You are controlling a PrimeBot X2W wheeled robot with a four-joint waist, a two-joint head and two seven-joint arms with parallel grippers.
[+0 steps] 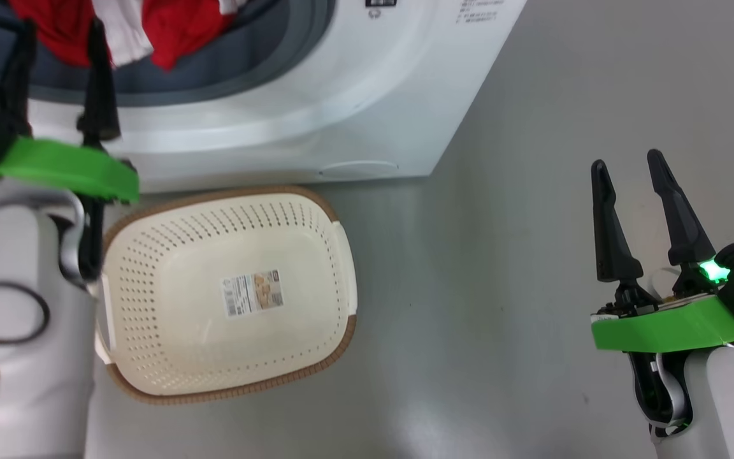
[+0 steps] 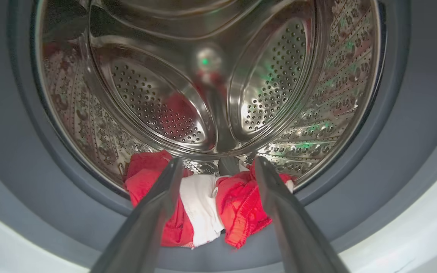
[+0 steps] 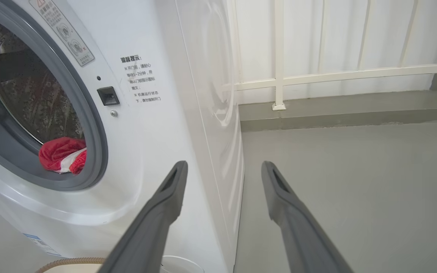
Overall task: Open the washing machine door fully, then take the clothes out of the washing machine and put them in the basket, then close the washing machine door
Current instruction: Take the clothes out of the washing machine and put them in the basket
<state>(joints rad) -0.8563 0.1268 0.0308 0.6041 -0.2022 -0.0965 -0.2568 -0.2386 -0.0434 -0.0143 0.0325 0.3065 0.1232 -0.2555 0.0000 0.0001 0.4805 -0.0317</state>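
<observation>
Left gripper [image 1: 61,29]: fingers spread wide, nothing held, at the washing machine [image 1: 341,95] opening. The clothes [image 2: 199,204] lie on the drum's front lip. The basket [image 1: 341,268] sits on the floor [image 1: 501,287] below. Right gripper [image 1: 626,162]: spread, holding nothing.

A smooth grey floor [image 1: 520,306] spreads before me. In my right wrist view it ends at a low grey kerb [image 3: 355,113]. A white railing [image 3: 278,53] stands on the kerb, with pale vertical panels [image 3: 374,34] behind.
</observation>
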